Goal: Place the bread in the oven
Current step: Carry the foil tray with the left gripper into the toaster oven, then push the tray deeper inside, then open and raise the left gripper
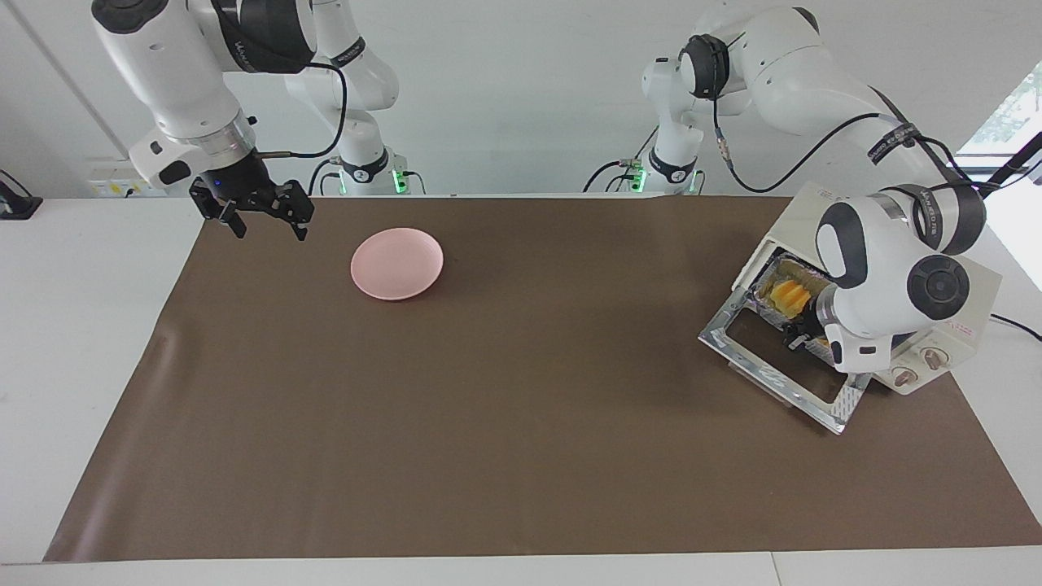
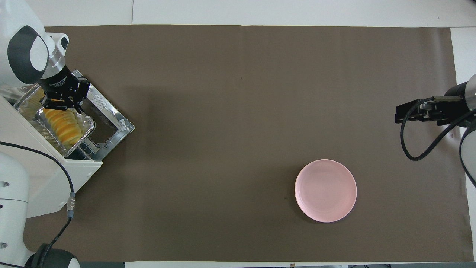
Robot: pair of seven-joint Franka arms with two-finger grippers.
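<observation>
The bread point(image 2: 63, 125), a row of yellow-orange slices in a silver foil tray, lies in the mouth of the cream-white oven point(image 1: 965, 297) at the left arm's end of the table. The oven's glass door point(image 1: 772, 376) hangs open, flat over the mat. My left gripper point(image 2: 60, 105) is shut on the tray's rim at the end nearest the door. In the facing view the left wrist hides most of the tray, and only some bread point(image 1: 788, 296) shows. My right gripper point(image 1: 262, 225) waits open, in the air over the mat at the right arm's end.
A round pink plate point(image 1: 396, 263) lies on the brown mat point(image 1: 505, 423), toward the right arm's end and near the robots. The oven's two knobs point(image 1: 918, 366) face the mat. The open door point(image 2: 111, 120) juts out from the oven over the mat.
</observation>
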